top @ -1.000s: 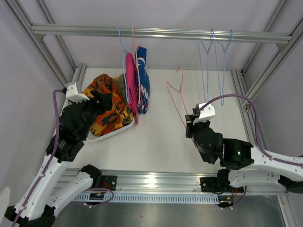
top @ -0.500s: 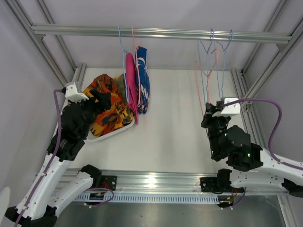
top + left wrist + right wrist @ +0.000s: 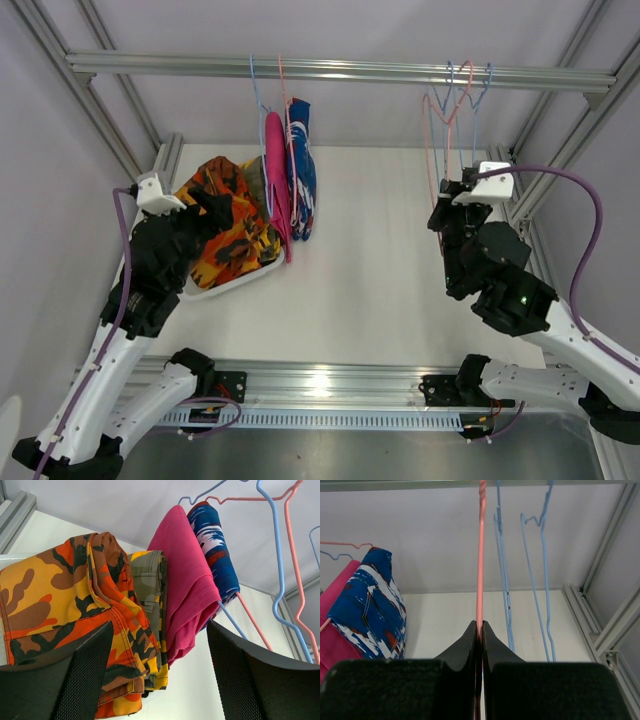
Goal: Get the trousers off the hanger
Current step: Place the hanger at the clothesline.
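1. The right gripper [image 3: 481, 626] is clamping its jaws on the empty pink hanger [image 3: 481, 555]. It is probably best to seat the hook over the rail [image 3: 340, 70] beside the blue hangers [image 3: 503, 560] before releasing.
2. The right arm is reaching high. The left gripper [image 3: 210, 212], jaws apart, is hovering over the removed orange camouflage trousers [image 3: 50, 595].
3. The magenta pink trousers [image 3: 187, 590] and the blue-and-white patterned trousers [image 3: 215, 545] are hanging mid-rail.
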Controlling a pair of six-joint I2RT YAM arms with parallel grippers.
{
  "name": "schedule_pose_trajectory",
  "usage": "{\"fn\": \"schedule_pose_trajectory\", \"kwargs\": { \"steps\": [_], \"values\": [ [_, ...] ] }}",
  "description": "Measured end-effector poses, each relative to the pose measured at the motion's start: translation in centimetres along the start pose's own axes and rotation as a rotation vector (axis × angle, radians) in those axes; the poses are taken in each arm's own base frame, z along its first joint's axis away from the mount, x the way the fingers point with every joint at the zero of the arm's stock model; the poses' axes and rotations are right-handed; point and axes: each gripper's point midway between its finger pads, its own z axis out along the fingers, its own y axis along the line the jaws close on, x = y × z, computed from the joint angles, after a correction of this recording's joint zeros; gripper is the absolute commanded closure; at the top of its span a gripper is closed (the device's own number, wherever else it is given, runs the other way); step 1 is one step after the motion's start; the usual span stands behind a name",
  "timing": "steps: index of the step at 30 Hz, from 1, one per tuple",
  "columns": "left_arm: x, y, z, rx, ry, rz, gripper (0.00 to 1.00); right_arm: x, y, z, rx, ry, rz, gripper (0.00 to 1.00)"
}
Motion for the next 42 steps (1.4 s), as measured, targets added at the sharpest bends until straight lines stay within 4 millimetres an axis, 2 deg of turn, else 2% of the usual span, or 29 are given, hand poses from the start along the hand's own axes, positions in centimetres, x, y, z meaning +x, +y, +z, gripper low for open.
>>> {"fn": "schedule_pose_trajectory", "kwargs": {
  "steps": [5, 11, 21, 27, 36, 38, 39, 41, 42],
  "values": [
    [0.0, 0.2, 0.2, -0.009, 0.001, 0.001, 0.2, 0.9, 1.5, 1.3, -0.046, 0.026, -0.02, 1.0],
    [0.0, 0.3, 0.2, -0.011, 0.0, 0.0, 0.2, 1.6, 2.3, 3.2, -0.065, 0.049, -0.027, 1.0],
    [-0.1, 0.7, 0.4, -0.016, 0.002, -0.003, 0.21, 3.2, 1.9, 7.2, -0.065, 0.097, -0.021, 1.0],
    [0.0, 0.9, 0.6, -0.019, 0.008, -0.007, 0.2, 3.7, 2.4, 9.3, -0.083, 0.119, -0.01, 1.0],
    [0.1, 1.0, 0.8, -0.018, 0.015, -0.015, 0.21, 5.6, 3.4, 10.0, -0.125, 0.162, 0.01, 1.0],
    [0.1, 1.0, 0.9, -0.017, 0.018, -0.017, 0.21, 6.3, 3.5, 9.9, -0.132, 0.172, 0.018, 0.95],
    [0.1, 1.0, 0.9, -0.017, 0.019, -0.02, 0.21, 6.8, 3.5, 9.7, -0.134, 0.18, 0.02, 0.86],
    [0.2, 1.0, 0.9, -0.017, 0.02, -0.022, 0.21, 7.8, 3.4, 9.3, -0.138, 0.197, 0.025, 0.75],
    [0.2, 1.0, 0.9, -0.017, 0.02, -0.022, 0.21, 8.3, 3.3, 9.0, -0.14, 0.206, 0.029, 0.59]
  ]
}}
